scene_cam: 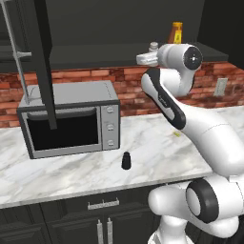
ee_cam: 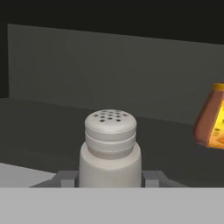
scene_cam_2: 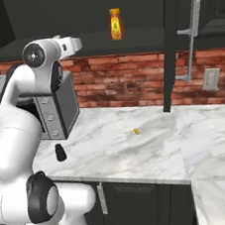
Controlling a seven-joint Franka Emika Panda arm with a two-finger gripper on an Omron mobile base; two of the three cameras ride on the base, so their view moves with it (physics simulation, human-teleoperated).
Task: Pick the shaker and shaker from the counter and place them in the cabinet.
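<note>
I am clamping my gripper (ee_cam: 110, 178) on the light grey shaker (ee_cam: 110, 151), my two fingers (ee_cam: 66, 178) pressing its sides low down, the holed silvery cap standing upright above them. I am holding it up in front of the open cabinet (scene_cam: 95, 52), not yet over the flat dark shelf (ee_cam: 39, 131), with the cabinet's dark back wall behind it. In the left base view the shaker's cap is peeking out above my hand at shelf height.

Down below, the black shaker (scene_cam: 126, 161) is standing upright on the white marble counter (scene_cam: 157, 147), near its front edge and just in front of the microwave (scene_cam: 71, 119). A tiny yellow speck (scene_cam_2: 136, 131) is lying further out on the slab.

Further back on the shelf, to my right, an orange-yellow bottle (scene_cam_2: 116, 24) is standing near the rear wall. The cabinet door is hanging open with its long silver bar handle (scene_cam_2: 194, 29) facing out.
</note>
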